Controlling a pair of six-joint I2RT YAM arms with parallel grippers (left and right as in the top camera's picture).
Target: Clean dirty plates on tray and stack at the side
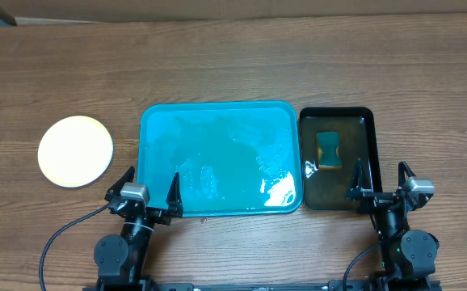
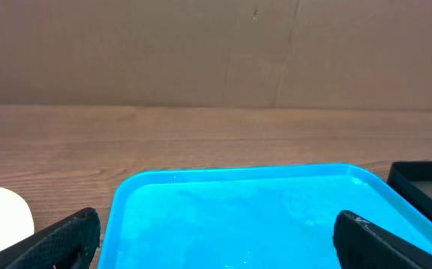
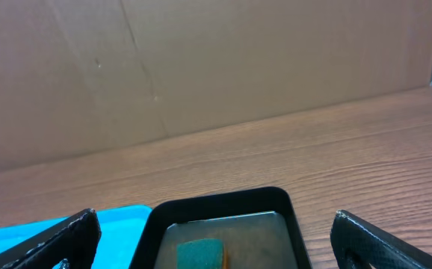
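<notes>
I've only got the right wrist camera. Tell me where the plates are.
Observer: The plates show as one pale round disc on the table, left of the blue tray, not touching it.
Operator: Report what's on that tray.
Observer: No plates there, only wet streaks glinting near its right front corner.
Operator: Now the left gripper.
Observer: The left gripper is open and empty, at the tray's near left corner.
</notes>
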